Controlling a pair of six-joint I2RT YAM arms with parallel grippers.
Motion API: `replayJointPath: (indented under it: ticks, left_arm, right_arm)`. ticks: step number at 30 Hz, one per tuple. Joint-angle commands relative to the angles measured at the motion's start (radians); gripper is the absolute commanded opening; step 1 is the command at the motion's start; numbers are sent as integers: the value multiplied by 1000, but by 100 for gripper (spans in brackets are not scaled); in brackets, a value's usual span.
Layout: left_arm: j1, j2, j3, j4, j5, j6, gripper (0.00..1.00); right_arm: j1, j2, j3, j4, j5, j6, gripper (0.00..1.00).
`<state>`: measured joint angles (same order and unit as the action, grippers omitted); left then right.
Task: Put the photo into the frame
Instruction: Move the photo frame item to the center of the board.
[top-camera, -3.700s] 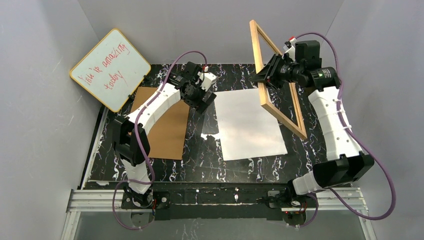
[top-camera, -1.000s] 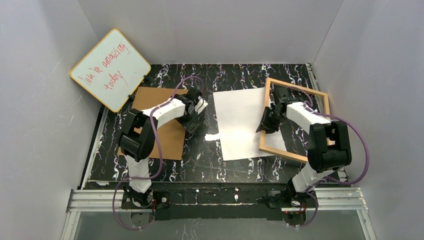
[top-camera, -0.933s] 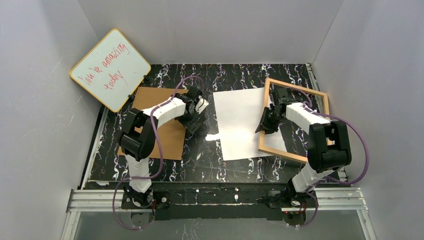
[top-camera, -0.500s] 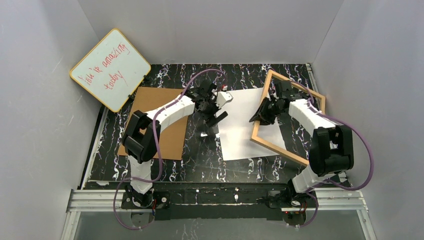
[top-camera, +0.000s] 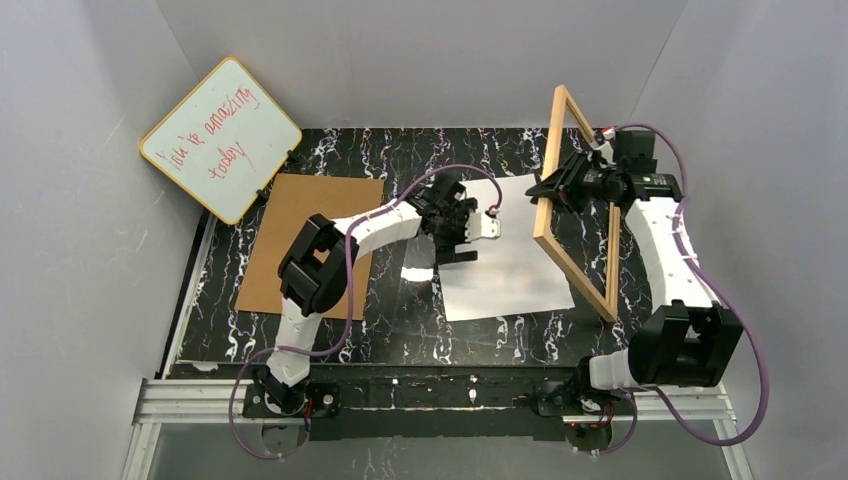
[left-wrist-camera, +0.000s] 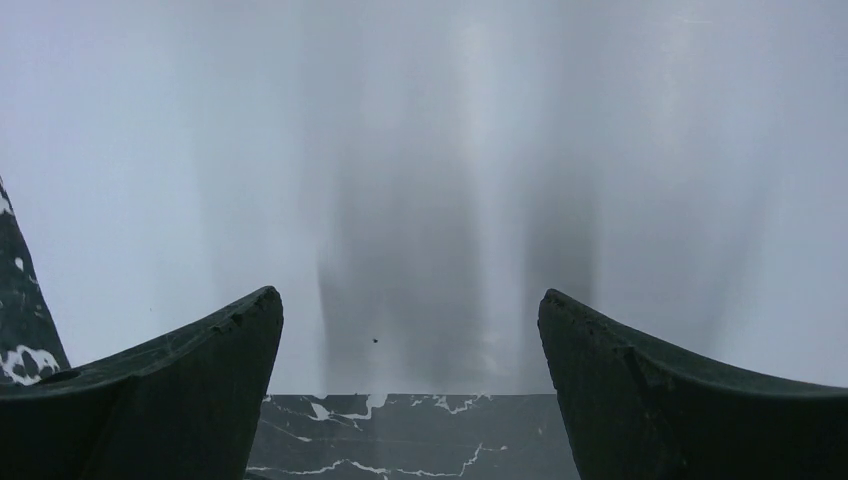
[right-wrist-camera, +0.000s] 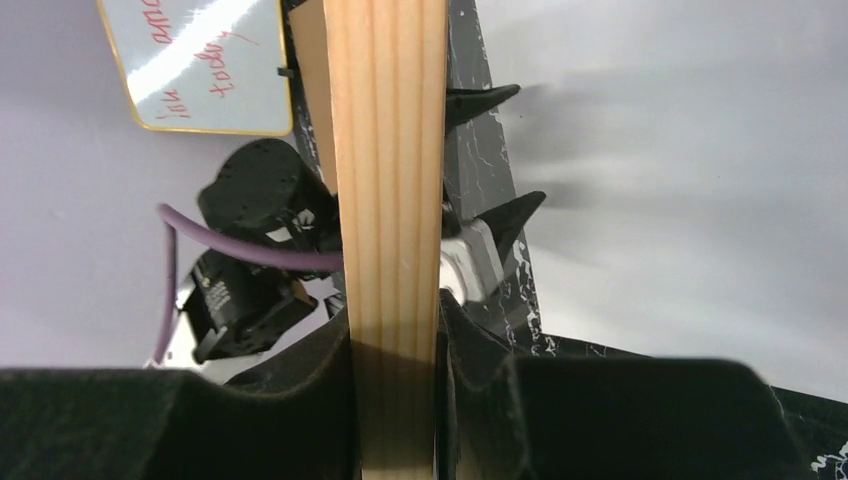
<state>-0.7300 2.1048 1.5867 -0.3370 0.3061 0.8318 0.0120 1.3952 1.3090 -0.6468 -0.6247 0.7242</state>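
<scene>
A: What is recorded as changed over the last second?

B: The frame (top-camera: 574, 279) is no longer laid flat on the table (top-camera: 400, 320) across the right edge of the photo (top-camera: 510, 270). It is raised and turned nearly on edge at the right side. Its left rail is clamped between the narrowly parted jaws of the right gripper (right-wrist-camera: 395, 330), and the gap is filled by the wood. Whether the lower corner is touching anything cannot be told.

A: And on the left?

B: The left gripper (top-camera: 468, 240) is moved off the brown backing board (top-camera: 310, 240) and is now set low at the photo's left edge. Its jaws are spread as wide as they go, and nothing is held. In the left wrist view the near edge of the sheet is seen between the fingers. The photo is laid flat at the table's centre, white back up.

A: Meaning for the task?

B: The photo is uncovered, and a pick at its edge is judged to be in preparation. Insertion is not yet begun.

A: Risk?

B: A thin flat sheet is expected to be hard to pinch, so slipping and creasing are to be watched for.
</scene>
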Motion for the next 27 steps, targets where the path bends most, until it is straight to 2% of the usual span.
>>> replayJointPath:
  ticks: [1,4,7,9,12,14,19,27]
  left_arm:
    - [-50,-40,-38,11,51,251,98]
    - [-101,-66,-90,18,56,377,98]
    - [-147,-36,-24,20,68,342,98]
    - [-176,27,70,20,47,259,98]
    - [-200,155,282,-14,30,-1,98]
    - [-210,201,350,-55,40,-54,98]
    - [-221,207,277,-79,31,-39,98]
    - [-176,143,119,-182,-91,-5,98]
  right_arm:
    - [-90,-39,-5,3,-139,-6,1]
    - [-148,-42,-15,28,-247,-2,1]
    - [-174,-40,-11,38,-302,3,1]
    - [-181,-43,-1,33,-296,5,1]
    - [-196,-50,18,37,-288,23,1]
    - [-198,-52,41,23,-287,20,1]
    - [-198,-53,58,12,-281,18,1]
    - [-198,-51,74,-10,-251,7,1]
